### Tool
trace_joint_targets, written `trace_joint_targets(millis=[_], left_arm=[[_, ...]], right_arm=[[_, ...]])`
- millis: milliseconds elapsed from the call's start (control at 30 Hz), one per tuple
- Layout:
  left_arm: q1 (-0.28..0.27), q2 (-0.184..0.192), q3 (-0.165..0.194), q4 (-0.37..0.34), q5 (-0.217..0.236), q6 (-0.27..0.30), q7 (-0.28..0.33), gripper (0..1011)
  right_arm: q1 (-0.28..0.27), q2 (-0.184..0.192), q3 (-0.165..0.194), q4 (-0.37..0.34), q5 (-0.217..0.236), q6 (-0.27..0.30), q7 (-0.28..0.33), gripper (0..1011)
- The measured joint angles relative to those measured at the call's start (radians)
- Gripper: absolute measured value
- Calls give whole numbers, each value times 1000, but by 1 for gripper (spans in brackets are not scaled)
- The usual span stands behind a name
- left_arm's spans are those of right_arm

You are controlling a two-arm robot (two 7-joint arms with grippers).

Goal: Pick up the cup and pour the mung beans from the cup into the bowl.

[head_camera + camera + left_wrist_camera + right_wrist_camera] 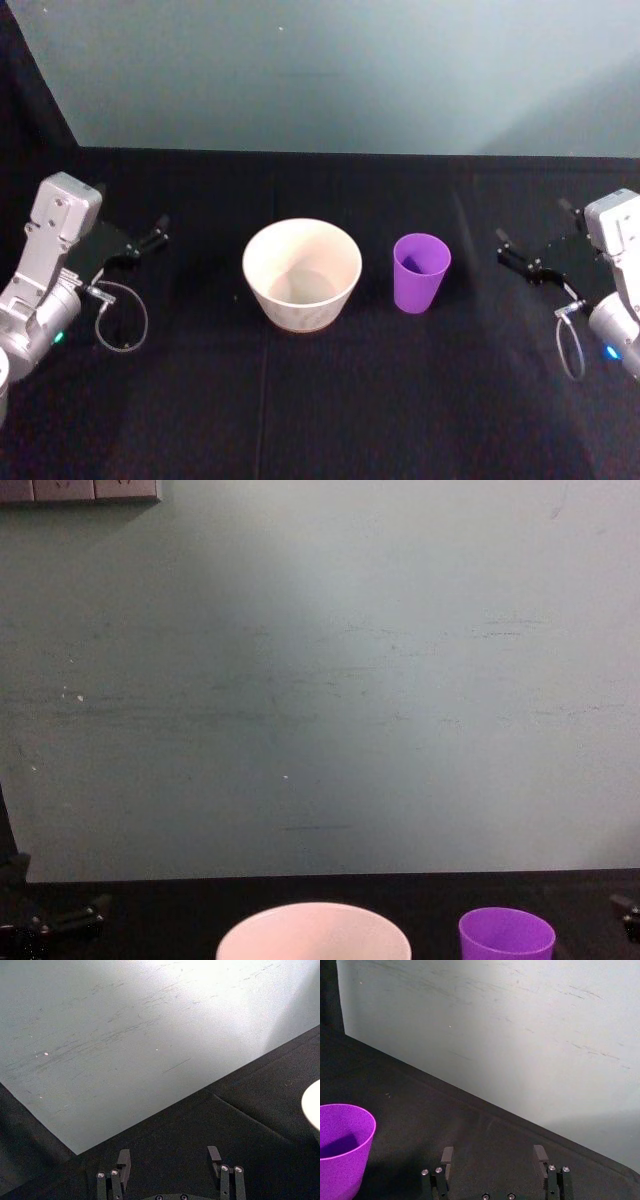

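The purple cup [421, 272] stands upright on the black table, just right of the wide pale bowl [302, 275]. I cannot make out the mung beans; the cup's bottom lies in shadow. My left gripper [150, 238] hovers open at the table's left, well clear of the bowl. Open too, my right gripper [510, 250] sits to the right of the cup with a gap between them. In the right wrist view the cup [342, 1145] is off to one side of the open gripper [493, 1156]. The left wrist view catches the bowl's rim [312, 1105] beyond the open gripper [168, 1160].
A black cloth [320, 400] covers the table. A pale green wall [320, 680] rises right behind its far edge. Cable loops hang from both wrists [122, 320] [572, 345].
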State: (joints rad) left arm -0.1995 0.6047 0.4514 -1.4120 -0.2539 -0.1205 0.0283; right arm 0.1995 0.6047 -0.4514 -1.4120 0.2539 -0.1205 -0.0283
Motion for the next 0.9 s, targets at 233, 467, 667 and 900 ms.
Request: trace_joint_targets(millis=[233, 467, 667, 900], left_arm=[[0, 0, 0, 0, 0, 0, 0, 1000], [0, 0, 0, 0, 0, 0, 0, 1000], [0, 0, 0, 0, 0, 0, 0, 1000], [0, 0, 0, 0, 0, 0, 0, 1000]], right_arm=[[0, 0, 0, 0, 0, 0, 0, 1002], [0, 0, 0, 0, 0, 0, 0, 1002], [0, 0, 0, 0, 0, 0, 0, 1002], [0, 0, 0, 0, 0, 0, 0, 1002]])
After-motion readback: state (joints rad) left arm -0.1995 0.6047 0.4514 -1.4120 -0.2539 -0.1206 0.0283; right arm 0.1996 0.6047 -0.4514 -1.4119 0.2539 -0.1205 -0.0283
